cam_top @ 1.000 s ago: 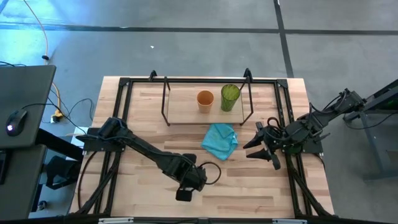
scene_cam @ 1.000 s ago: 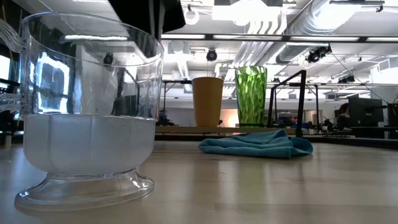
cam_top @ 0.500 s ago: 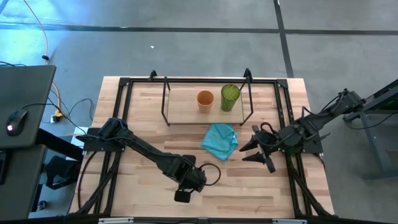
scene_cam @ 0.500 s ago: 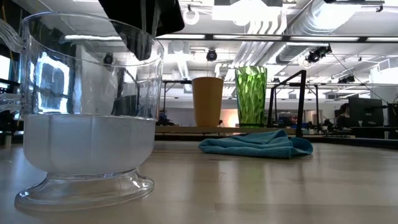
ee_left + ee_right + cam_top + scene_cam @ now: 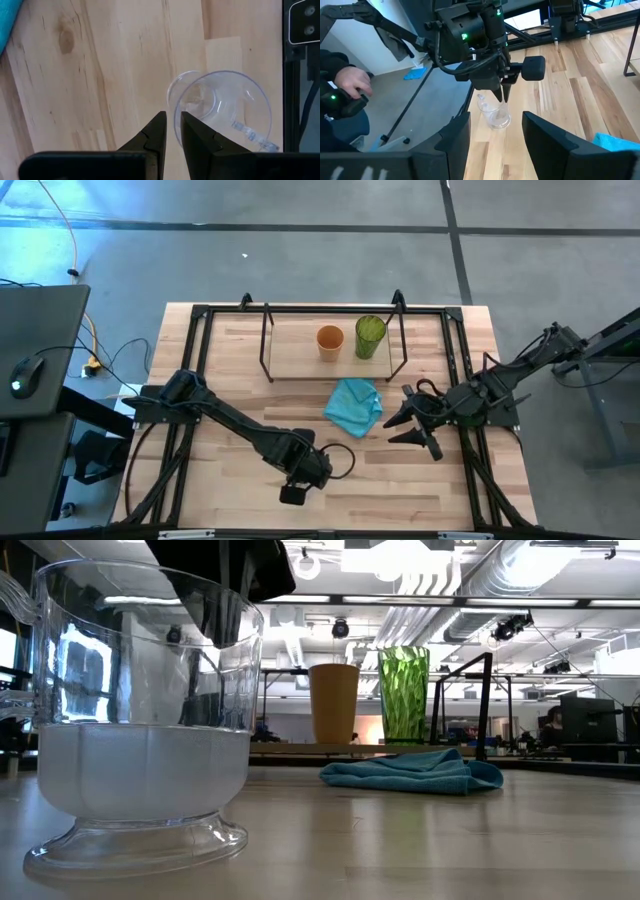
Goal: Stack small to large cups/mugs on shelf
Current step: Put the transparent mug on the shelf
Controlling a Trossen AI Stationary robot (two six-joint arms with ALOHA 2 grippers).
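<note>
The small clear glass cup [image 5: 140, 770] stands on its foot near the table's near edge, and also shows in the left wrist view [image 5: 220, 107] and the right wrist view [image 5: 496, 114]. My left gripper [image 5: 173, 122] comes down on it from above, open by a narrow gap, and hides it in the high view [image 5: 303, 472]. One finger [image 5: 225, 615] reaches into the cup's mouth. The orange cup [image 5: 330, 340] and the green tumbler [image 5: 369, 336] stand side by side on the shelf's [image 5: 268, 345] wood base. My right gripper [image 5: 408, 426] hovers open to the right of the turquoise cloth. My left gripper points down over the clear cup's rim [image 5: 173, 107], on the side nearest it. One finger is inside the mouth and one is outside. I cannot tell whether either finger touches the wall. The cup stands upright on the table.
A turquoise cloth [image 5: 354, 406] lies crumpled in front of the shelf, between the two grippers. The black table frame [image 5: 200, 315] runs around the tabletop. A black block [image 5: 293, 495] sits right by the clear cup. A person's hand [image 5: 350, 82] shows beyond the table.
My left gripper has moved down, so that one finger now dips inside the clear cup's mouth; a second ago it was above the rim. The cup has stayed in place. My right gripper has moved toward the table's left, closer to the cloth, and stays open.
</note>
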